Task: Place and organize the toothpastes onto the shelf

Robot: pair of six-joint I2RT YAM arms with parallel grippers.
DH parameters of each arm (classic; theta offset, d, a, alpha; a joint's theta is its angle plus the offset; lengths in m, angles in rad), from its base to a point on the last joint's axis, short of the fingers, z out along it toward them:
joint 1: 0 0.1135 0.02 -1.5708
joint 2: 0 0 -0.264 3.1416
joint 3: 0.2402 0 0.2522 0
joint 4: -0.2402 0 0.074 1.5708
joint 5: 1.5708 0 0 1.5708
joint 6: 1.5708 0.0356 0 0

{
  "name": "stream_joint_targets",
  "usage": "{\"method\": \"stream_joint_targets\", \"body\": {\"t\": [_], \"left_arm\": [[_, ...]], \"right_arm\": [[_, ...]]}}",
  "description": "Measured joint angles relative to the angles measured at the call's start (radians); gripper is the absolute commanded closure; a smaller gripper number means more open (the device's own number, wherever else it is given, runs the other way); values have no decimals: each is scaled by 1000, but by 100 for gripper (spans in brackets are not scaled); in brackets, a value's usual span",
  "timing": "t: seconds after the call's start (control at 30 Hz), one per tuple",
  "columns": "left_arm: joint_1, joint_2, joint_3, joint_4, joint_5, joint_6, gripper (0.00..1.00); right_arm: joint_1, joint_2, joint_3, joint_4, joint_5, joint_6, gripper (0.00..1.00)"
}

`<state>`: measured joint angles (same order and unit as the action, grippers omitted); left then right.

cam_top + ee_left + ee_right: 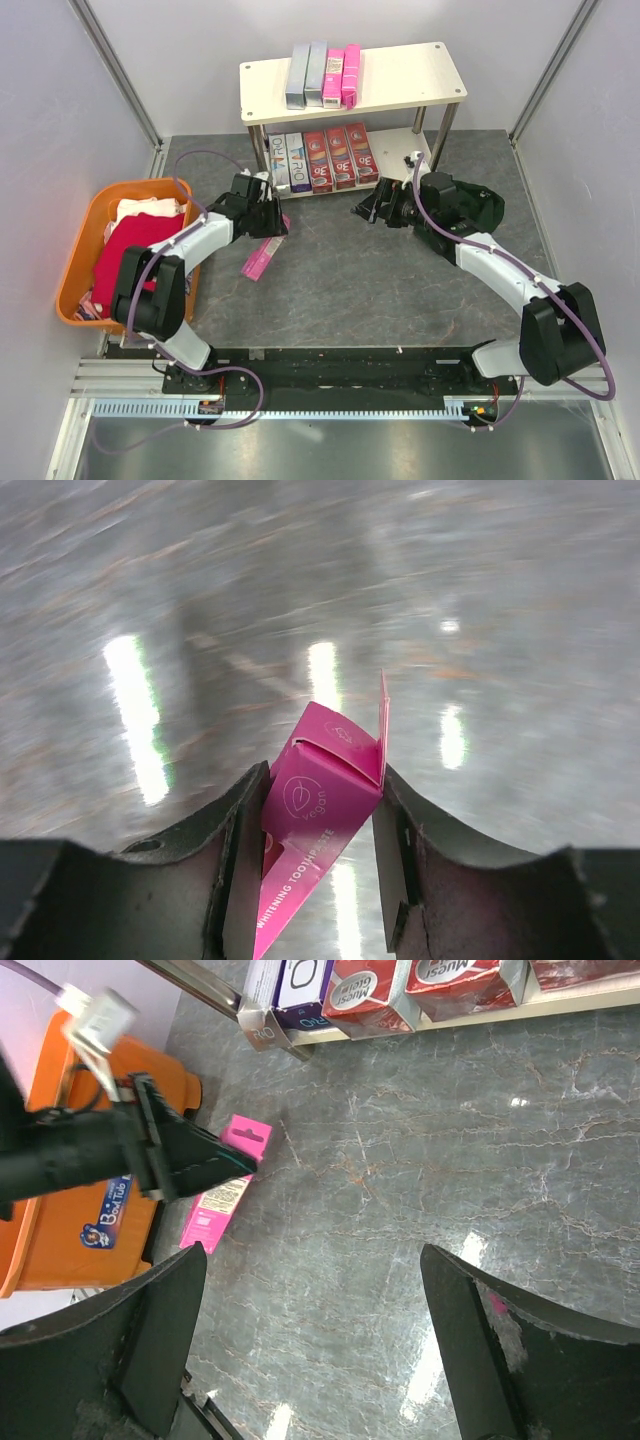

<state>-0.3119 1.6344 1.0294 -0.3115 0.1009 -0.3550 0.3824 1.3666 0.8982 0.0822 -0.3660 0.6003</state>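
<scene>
Left hand (262,216) narrowed, clamping end of bright pink cardboard toothpaste box (318,808), end flap open. Right hand (312,1252) spread wide, empty, above grey marbled tabletop (420,1150).

Pink toothpaste box (320,820): "WHITENING TOOTHPASTE" along the side; "vegan" inside a leaf logo on the end panel.
Three red toothpaste boxes (340,157): "3D" on each.
White toothpaste box (277,160) just beside them: "PRO".
Orange basket (60,1250), blue sticker: reads roughly "Box Tub", uncertain.
</scene>
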Motion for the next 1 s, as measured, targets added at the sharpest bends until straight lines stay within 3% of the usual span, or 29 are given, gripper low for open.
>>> {"method": "stream_joint_targets", "body": {"t": [0.3, 0.47, 0.57, 0.77, 0.9, 1.0], "left_arm": [[-2, -67, 0, 141, 281, -77, 77], [4, -68, -11, 315, 452, -193, 78], [20, -63, -48, 510, 562, -329, 80], [51, 48, -127, 1055, 723, -737, 83], [53, 150, -136, 1347, 757, -971, 84], [53, 197, -137, 1478, 765, -1106, 84]], "right_arm": [[1, 11, 0, 13, -26, -5, 3], [16, 11, 0, 30, -50, -26, 2], [42, 11, -6, 57, -66, -36, 2], [116, 11, -42, 121, -93, -45, 2], [151, 14, -53, 164, -107, -42, 3], [175, 30, -60, 209, -108, -29, 5]]}}
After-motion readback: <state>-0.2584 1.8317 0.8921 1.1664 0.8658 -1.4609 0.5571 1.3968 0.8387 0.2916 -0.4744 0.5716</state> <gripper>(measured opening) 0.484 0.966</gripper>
